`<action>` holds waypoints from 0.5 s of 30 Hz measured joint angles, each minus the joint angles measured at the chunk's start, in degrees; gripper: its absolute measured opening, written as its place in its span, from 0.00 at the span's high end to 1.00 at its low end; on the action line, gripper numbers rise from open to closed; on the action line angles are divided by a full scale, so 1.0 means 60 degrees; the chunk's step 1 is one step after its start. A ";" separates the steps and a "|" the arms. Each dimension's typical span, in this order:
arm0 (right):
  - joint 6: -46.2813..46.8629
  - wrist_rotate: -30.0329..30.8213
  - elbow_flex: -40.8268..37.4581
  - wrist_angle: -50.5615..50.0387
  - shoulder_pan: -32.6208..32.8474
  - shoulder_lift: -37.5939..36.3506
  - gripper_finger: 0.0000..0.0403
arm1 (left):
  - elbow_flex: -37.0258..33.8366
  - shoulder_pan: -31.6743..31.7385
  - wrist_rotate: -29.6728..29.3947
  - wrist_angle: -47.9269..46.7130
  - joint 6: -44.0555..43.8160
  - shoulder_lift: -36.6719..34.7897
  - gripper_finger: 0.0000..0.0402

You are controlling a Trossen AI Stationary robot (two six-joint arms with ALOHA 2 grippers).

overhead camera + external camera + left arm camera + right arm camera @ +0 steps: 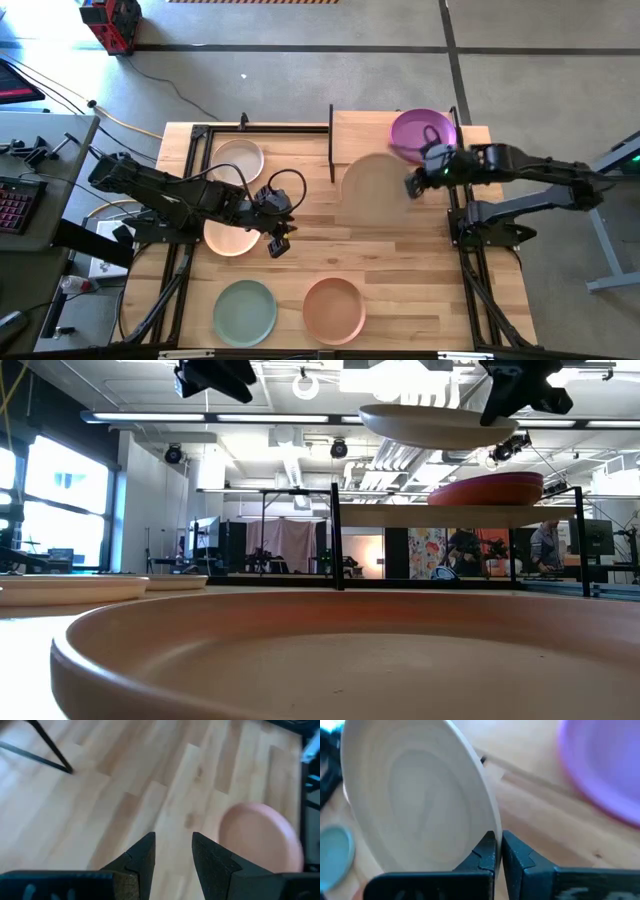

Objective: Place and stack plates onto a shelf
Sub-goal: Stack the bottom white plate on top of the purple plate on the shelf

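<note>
My right gripper [413,186] is shut on an off-white plate [372,185], held in the air by the shelf's near edge. The shelf [365,128] stands at the table's far right and bears a purple plate [420,130]. My left gripper [279,244] hovers open with nothing between its fingers, just right of a peach plate [225,238] that lies flat on the table. A cream plate [237,160] lies farther back. A sage green plate [245,310] and a salmon plate [334,308] lie near the front edge. My right gripper pinches the off-white plate's rim [493,822] between its two fingers, on the side of the plate toward the table's right edge. The fingers come from the right, slanting down. The plate [435,425] hangs clear of table and shelf, nearly level, higher than the shelf board.
Thin black uprights [331,140] stand at the shelf's ends, and a black frame [200,135] edges the table's left part. The salmon plate [300,660] fills the low view's foreground. Bare wood [320,235] lies between the two grippers.
</note>
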 joint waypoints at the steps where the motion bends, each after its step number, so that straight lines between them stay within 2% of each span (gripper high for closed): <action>1: -0.0061 0.0004 0.0000 0.0028 -0.0290 -0.0116 1.00 | 0.0000 0.0084 -0.0100 -0.0004 0.0175 0.0000 0.71; 8: -0.0187 -0.0015 0.0000 0.0828 -0.2216 -0.0692 1.00 | 0.0000 0.0902 -0.0611 -0.0004 0.1683 0.0000 0.71; 15: -0.0438 -0.0051 0.0000 0.2034 -0.3862 -0.0755 1.00 | 0.0000 0.1974 -0.1024 -0.0004 0.3153 0.0000 0.71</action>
